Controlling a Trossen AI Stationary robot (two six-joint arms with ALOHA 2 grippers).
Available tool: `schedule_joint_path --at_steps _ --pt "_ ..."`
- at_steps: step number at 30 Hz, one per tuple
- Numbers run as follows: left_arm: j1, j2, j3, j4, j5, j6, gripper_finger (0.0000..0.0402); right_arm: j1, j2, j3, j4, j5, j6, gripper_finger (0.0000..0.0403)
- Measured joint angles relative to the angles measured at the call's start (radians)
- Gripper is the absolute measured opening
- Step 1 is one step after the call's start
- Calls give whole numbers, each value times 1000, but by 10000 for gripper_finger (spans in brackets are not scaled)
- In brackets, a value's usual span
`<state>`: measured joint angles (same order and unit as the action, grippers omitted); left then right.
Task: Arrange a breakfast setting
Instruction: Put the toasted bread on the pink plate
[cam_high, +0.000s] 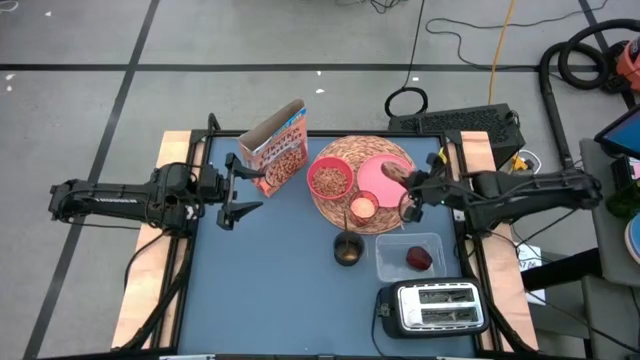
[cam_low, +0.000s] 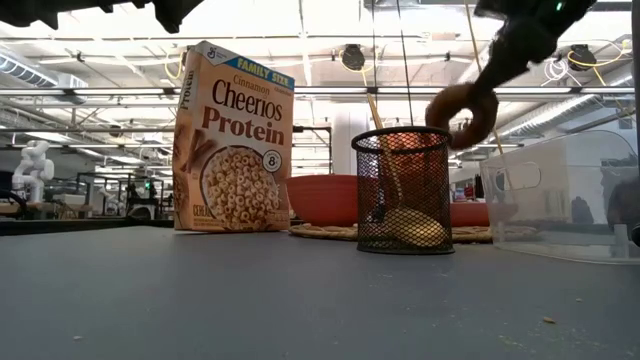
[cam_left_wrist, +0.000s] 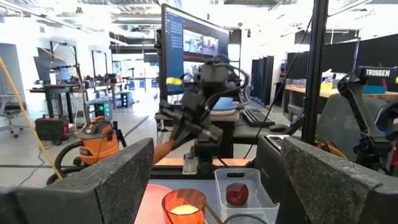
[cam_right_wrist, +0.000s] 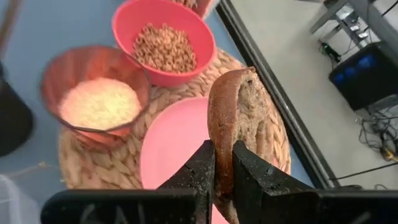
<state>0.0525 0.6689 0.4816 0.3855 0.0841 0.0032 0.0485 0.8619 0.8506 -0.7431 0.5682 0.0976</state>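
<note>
My right gripper (cam_right_wrist: 225, 149) is shut on the browned round bread (cam_right_wrist: 239, 115), above the pink plate (cam_right_wrist: 171, 146) on the round wicker mat (cam_high: 385, 150). In the low view the bread (cam_low: 462, 112) hangs well above the table. The pink bowl (cam_high: 330, 180) of cereal and the small orange cup (cam_high: 363, 208) stand on the mat. The orange-brown cereal box (cam_high: 280, 150) stands upright left of the mat. The dark red fruit (cam_high: 419, 259) lies in a clear tub. My left gripper (cam_high: 238, 187) is open and empty, left of the box. My right gripper pinches the bread's lower edge (cam_right_wrist: 225, 165) between its two fingers, one finger on each flat face. The bread stands on edge above the fingers in the right wrist view. It is lifted clear over the plate and touches nothing else.
A black mesh cup (cam_high: 348, 248) with a utensil's handle (cam_low: 374, 112) stands near the mat's near side. The clear tub (cam_high: 410, 257) is right of it, and the silver toaster (cam_high: 432, 307) is at the near right corner. Bare blue table (cam_high: 270, 280) lies at the near left.
</note>
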Motion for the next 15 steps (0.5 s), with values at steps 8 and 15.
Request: schedule_joint_path --at_steps 8,15 --pt "0 0 0 -1 0 1 358 -151 1 -149 209 -162 -140 31" --pt "0 0 0 -2 0 0 358 -264 1 -231 317 -181 -200 31"
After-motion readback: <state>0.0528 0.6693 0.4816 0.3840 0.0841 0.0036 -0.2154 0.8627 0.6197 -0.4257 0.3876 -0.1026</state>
